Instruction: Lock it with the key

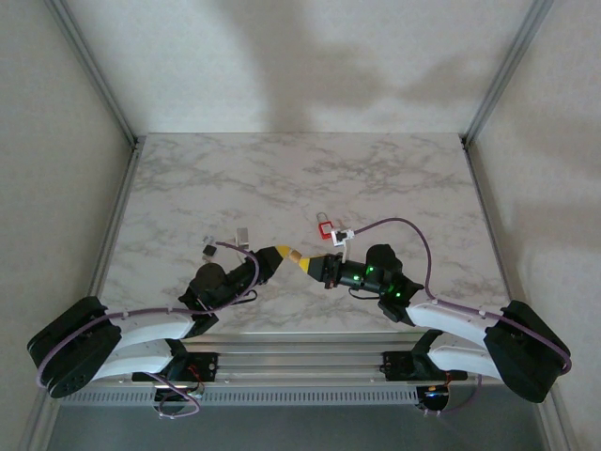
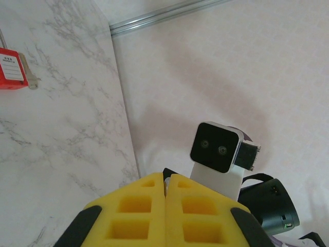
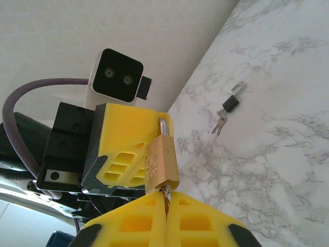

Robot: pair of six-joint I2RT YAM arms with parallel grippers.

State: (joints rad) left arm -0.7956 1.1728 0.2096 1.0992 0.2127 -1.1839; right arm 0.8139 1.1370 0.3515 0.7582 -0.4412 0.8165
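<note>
A white-veined marble table (image 1: 376, 178) stands walled by pale panels on three sides, with aluminium posts (image 1: 99, 80) rising from its far corners. Over the near part of it the two grippers meet tip to tip.

The right gripper (image 3: 165, 199) has its yellow fingers pressed together on the key (image 3: 165, 193), which sits in the base of the brass padlock (image 3: 162, 163). The left gripper (image 2: 165, 179) faces it, fingers clamped on the padlock's shackle end, so the lock is held between the two.

Just beyond the right gripper and a little to its right lies a red padlock (image 1: 324, 228), with a white label on it. The purple cable (image 1: 413, 230) of the right arm arcs over the marble on that side.

Beyond the left gripper and to its left lies a small black padlock (image 3: 230, 103) with a bunch of keys (image 3: 220, 123) beside it. Near that is a grey piece (image 1: 241, 232), too small to make out.

Past these things the marble runs open to the far wall. The side walls stand well apart from both grippers, and the table's front edge lies close behind them.
</note>
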